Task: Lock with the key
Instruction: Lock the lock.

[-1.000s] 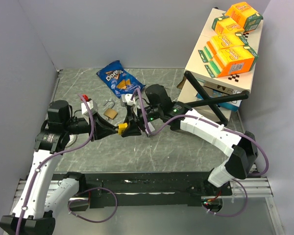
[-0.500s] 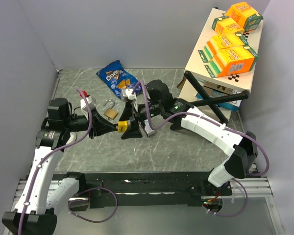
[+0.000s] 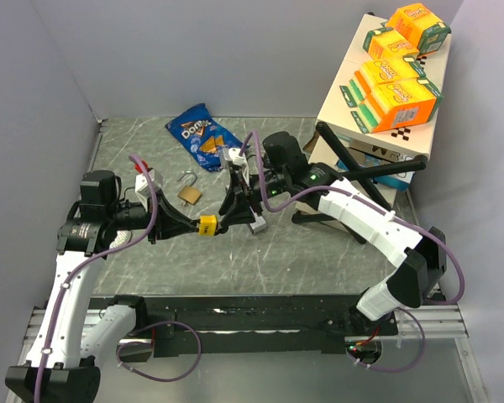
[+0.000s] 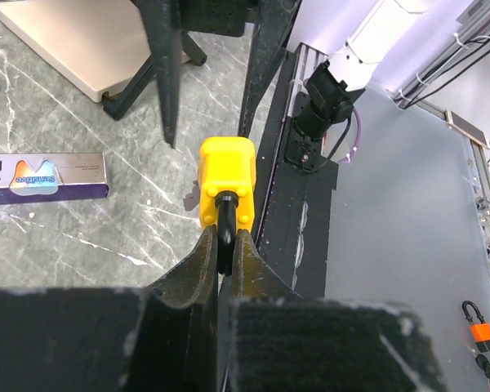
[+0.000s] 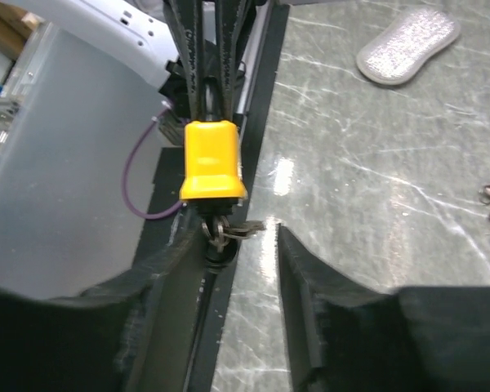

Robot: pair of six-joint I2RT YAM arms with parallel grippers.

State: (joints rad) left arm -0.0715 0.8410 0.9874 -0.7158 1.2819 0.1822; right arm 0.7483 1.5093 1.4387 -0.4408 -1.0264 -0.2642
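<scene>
1. Yellow padlock [image 4: 227, 181]: smooth plastic-looking casing with a slight sheen; the shackle is black and matt.
2. Key [image 5: 231, 230] at the yellow padlock's base: bare, dull grey metal.
3. Table [image 3: 319, 252] under the yellow padlock: marble-patterned grey top, smooth, with glossy reflections.
4. Chip bag [image 3: 203, 134] behind the yellow padlock: shiny, crinkled foil.
5. Fingers [image 4: 198, 263] of the left gripper [image 4: 225, 237] on the shackle: matt black plastic.

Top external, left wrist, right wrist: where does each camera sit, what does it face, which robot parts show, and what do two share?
Top external: above and behind, looking down on the table; both arms show.
Left wrist: on left arm, facing yellow padlock; own fingers show.
Right wrist: on right arm, facing the key; own fingers show.
Shared: the yellow padlock.
</scene>
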